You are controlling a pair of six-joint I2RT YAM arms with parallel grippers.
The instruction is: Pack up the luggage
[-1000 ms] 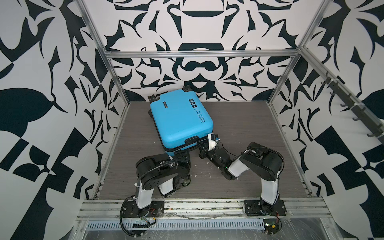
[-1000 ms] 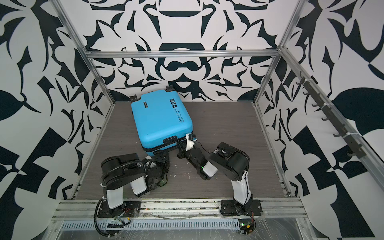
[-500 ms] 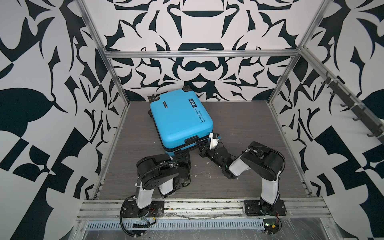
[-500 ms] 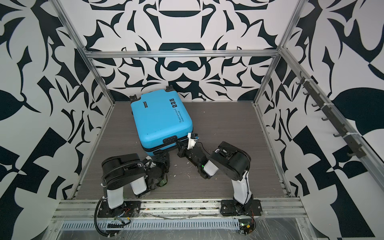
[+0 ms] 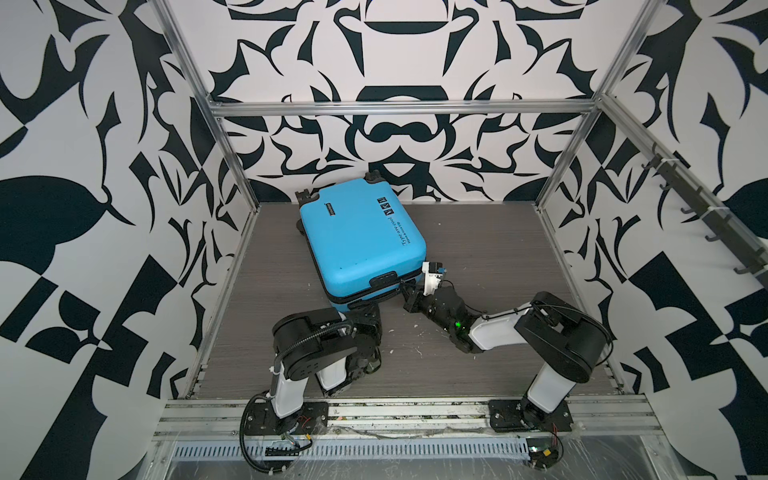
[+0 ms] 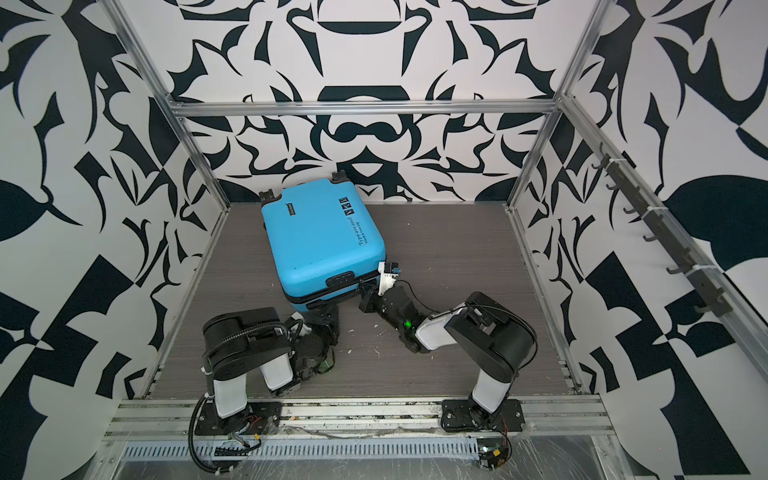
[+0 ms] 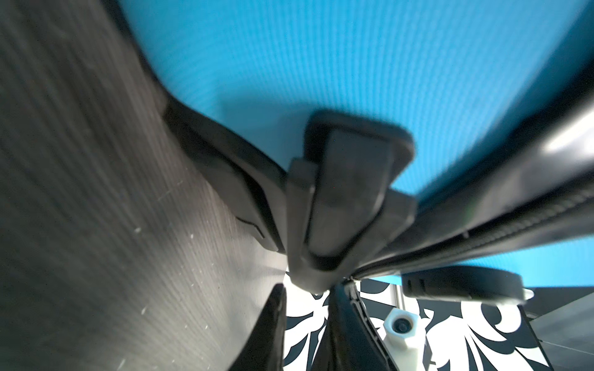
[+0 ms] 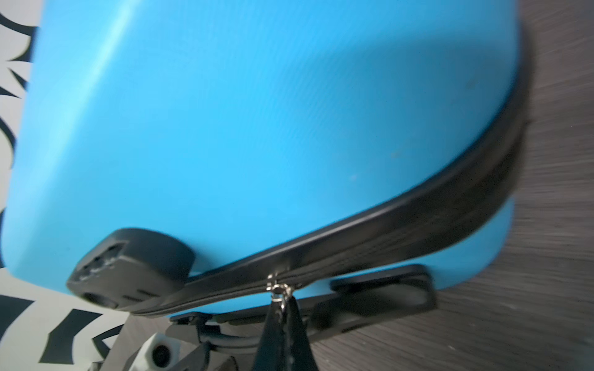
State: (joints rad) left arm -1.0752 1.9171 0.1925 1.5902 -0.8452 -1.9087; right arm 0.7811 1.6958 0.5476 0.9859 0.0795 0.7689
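Blue shell on a grey wood-grain floor [image 5: 478,257], that's the picture. The luggage [image 5: 357,241] lies flat in both top views, left of the middle and towards the back; its two shells are together, its printed face is up, and its black wheels [image 5: 374,176] point at the back wall [image 5: 395,137]. Both arms crowd in at the near end. The right gripper [image 5: 406,289] reaches in to the near right corner of the case. In the right wrist view its jaws are pinched fully together on the small metal zipper pull [image 8: 278,287], right where it hangs from the black zipper band [image 8: 418,231]; a firm nip, nothing else in it. The black lock [image 8: 128,266] sits just beside, on the blue shell. Over to the left gripper [image 5: 362,309], tucked low against the near left corner and half hidden under the case from above. In the left wrist view the left gripper [image 7: 308,286] has its fingers [image 7: 273,324] only a little apart, a narrow gap with patterned wall showing through; the tips are right at a black handle piece [image 7: 347,192] on the blue shell. Whether they actually bite on it I cannot tell; too close, too blurred.
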